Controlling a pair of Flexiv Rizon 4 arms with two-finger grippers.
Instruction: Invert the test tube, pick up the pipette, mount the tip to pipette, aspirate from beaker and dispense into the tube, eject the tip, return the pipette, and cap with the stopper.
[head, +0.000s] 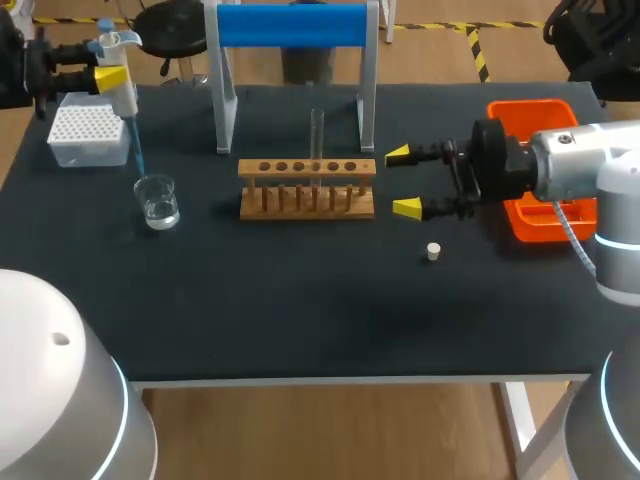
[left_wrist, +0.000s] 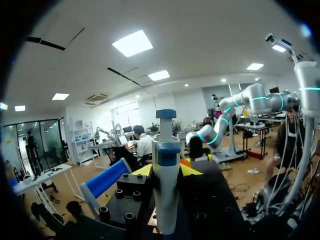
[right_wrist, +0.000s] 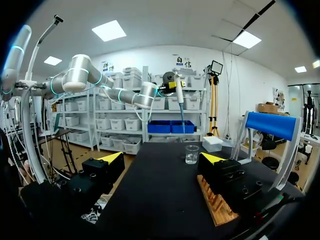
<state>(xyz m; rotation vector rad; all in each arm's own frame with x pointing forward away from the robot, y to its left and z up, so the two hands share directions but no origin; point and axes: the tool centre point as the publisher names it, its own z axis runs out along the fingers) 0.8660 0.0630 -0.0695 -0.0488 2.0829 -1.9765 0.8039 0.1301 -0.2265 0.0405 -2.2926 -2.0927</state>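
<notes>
My left gripper (head: 114, 76) is at the table's back left, shut on the white and blue pipette (head: 122, 70), which it holds upright. In the left wrist view the pipette (left_wrist: 166, 165) stands between the yellow fingers (left_wrist: 143, 171). A blue tip (head: 138, 152) hangs from the pipette, just above and behind the glass beaker (head: 157, 201), which holds clear liquid. A test tube (head: 317, 133) stands upright in the wooden rack (head: 307, 189). My right gripper (head: 405, 182) is open just right of the rack. The small white stopper (head: 433, 251) lies in front of it.
A white tip box (head: 88, 135) sits under the left gripper. A stand with a blue bar (head: 292, 25) rises behind the rack. An orange tray (head: 532, 112) lies beneath my right arm. In the right wrist view, the beaker (right_wrist: 191, 154) stands ahead and the rack (right_wrist: 215, 202) lies beside one finger.
</notes>
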